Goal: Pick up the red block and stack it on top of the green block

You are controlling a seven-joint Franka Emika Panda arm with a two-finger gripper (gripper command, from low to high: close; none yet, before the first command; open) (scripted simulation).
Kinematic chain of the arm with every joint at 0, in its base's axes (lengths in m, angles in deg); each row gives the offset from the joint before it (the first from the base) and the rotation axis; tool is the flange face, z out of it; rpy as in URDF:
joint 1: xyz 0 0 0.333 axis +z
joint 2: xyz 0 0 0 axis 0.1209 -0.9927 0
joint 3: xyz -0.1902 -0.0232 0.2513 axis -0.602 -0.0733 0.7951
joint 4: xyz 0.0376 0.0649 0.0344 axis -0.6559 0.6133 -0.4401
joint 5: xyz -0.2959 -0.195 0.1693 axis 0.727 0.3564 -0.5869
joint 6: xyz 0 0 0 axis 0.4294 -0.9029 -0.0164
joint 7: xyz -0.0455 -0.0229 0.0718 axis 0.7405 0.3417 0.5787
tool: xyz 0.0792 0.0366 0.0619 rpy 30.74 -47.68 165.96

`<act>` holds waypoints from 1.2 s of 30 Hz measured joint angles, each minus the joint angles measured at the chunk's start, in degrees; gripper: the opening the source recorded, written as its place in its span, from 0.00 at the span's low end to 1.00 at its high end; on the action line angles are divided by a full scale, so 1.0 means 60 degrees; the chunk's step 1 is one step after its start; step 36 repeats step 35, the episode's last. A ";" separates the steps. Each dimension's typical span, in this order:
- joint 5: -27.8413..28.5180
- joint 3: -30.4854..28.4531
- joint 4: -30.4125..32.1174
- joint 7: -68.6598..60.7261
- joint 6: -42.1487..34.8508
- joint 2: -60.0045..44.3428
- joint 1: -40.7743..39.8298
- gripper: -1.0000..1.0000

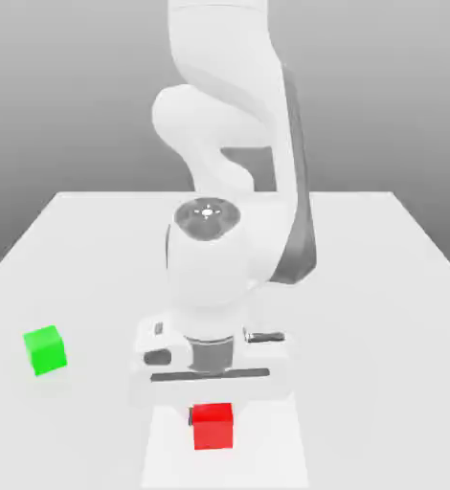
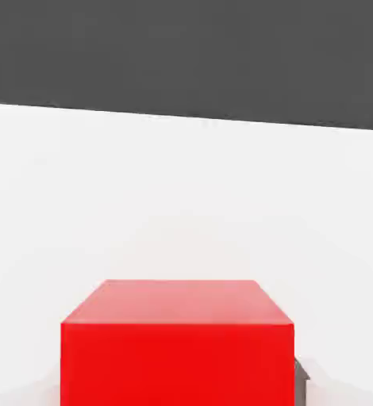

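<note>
I am standing on a big white table (image 1: 382,258), smooth and flat. My arm (image 1: 229,115) is white, round and shiny, and it is bending down low. My gripper (image 1: 212,407) is pointing straight down, and my jaws are squeezing in tight on the red block (image 1: 213,426). The red block (image 2: 176,349) is sitting right between my jaws, flat on the table. It is a plain cube with dull faces, so no side is longer. The green block (image 1: 45,349), the same kind of cube, is sitting well apart from my jaws, toward the exterior view's left.
</note>
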 joint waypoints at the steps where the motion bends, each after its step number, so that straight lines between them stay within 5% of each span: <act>1: 0.0046 -0.0006 0.0044 0.0034 -0.0243 0.0290 -0.0005 0.00; 7: 0.0388 -0.0429 0.0339 -0.0606 -0.1510 0.1869 -0.0510 0.00; 23: 0.1066 -0.2720 0.1133 -0.7705 -0.2295 0.3482 -0.4487 0.00; 32: -0.0758 -0.2648 0.1115 -0.9802 -0.0586 0.1640 -0.4700 0.00; 33: -0.0971 -0.2535 0.1110 -0.9955 -0.0397 0.1427 -0.4775 1.00; 36: -0.0971 -0.2535 0.1110 -0.9955 -0.0397 0.1427 -0.4775 1.00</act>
